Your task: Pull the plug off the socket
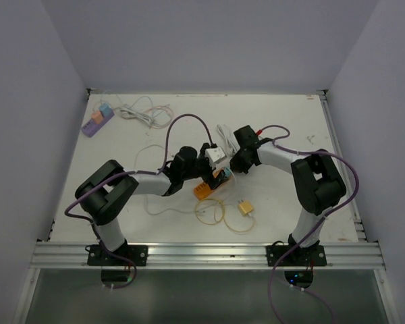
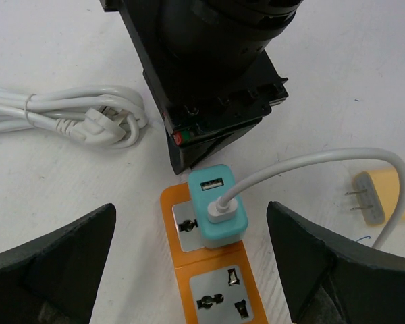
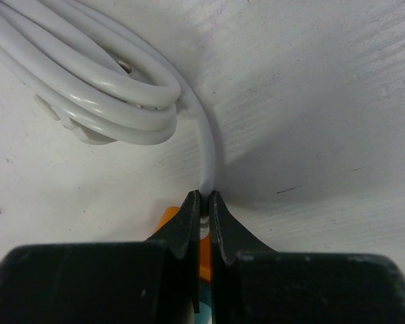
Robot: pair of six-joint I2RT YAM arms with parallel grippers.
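Sitting in orange socket (image 2: 216,291), teal plug (image 2: 217,202) between left gripper's (image 2: 190,210) spread jaws.

No lettering, brand, number or sign can be read in any view. The teal square charger plug (image 2: 218,214) shows only a plain USB slot and a white cable on its face. The grey socket plates of the orange plastic power strip (image 2: 216,291) carry no legible marking. Any print on the distant purple strip (image 1: 96,121) is too small to tell.
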